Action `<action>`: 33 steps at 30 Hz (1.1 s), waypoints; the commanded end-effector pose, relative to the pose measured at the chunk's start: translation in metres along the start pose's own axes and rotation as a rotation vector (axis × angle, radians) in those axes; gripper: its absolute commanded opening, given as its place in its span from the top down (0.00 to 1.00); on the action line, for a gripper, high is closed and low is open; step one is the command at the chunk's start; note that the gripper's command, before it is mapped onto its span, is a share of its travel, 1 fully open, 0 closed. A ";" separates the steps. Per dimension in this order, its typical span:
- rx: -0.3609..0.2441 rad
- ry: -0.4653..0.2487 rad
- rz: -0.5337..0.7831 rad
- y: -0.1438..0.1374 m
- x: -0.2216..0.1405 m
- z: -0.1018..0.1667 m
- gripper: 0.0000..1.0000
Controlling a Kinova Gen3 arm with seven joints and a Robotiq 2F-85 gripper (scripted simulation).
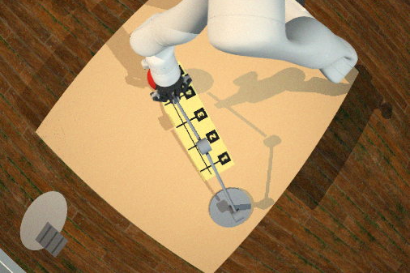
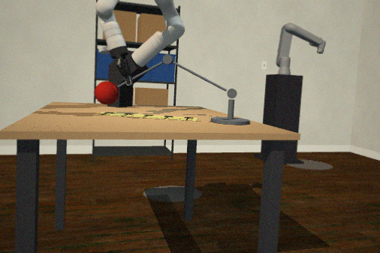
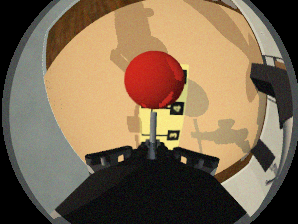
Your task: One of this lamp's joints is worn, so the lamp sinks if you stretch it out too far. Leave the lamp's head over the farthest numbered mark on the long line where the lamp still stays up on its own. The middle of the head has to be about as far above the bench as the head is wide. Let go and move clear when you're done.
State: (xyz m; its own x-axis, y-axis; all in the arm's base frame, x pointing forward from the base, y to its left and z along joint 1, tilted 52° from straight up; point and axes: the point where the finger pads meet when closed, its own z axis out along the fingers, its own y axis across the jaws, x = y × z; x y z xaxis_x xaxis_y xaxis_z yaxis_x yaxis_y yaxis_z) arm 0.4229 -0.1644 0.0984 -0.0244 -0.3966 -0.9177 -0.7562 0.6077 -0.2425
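Note:
The lamp has a round grey base [image 1: 230,206] near the bench's front edge, a grey elbow joint [image 1: 203,146] and thin grey rods. Its red ball head [image 2: 107,92] hangs a little above the bench at the far end of the yellow strip [image 1: 197,128]. The strip shows marks 1 to 4; its farthest part is hidden under my wrist. My gripper [image 2: 128,79] is shut on the lamp's thin upper rod just behind the head. In the wrist view the head [image 3: 154,78] sits straight ahead of my fingers, above the strip. From above, only a red sliver of the head [image 1: 151,79] shows.
A dark shelf unit with boxes [image 2: 137,43] stands behind the bench. A second grey arm on a black pedestal [image 2: 283,88] stands to the right. A round grey floor plate [image 1: 43,220] lies off the bench.

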 end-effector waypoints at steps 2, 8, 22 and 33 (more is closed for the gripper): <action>0.013 0.018 0.004 -0.003 0.008 -0.006 1.00; 0.013 0.018 0.004 -0.003 0.008 -0.006 1.00; 0.013 0.018 0.004 -0.003 0.008 -0.006 1.00; 0.013 0.018 0.004 -0.004 0.011 -0.010 1.00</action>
State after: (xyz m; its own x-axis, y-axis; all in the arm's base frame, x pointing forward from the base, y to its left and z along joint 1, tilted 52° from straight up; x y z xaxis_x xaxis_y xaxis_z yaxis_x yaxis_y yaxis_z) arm 0.4214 -0.1661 0.0987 -0.0219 -0.3946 -0.9186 -0.7579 0.6057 -0.2422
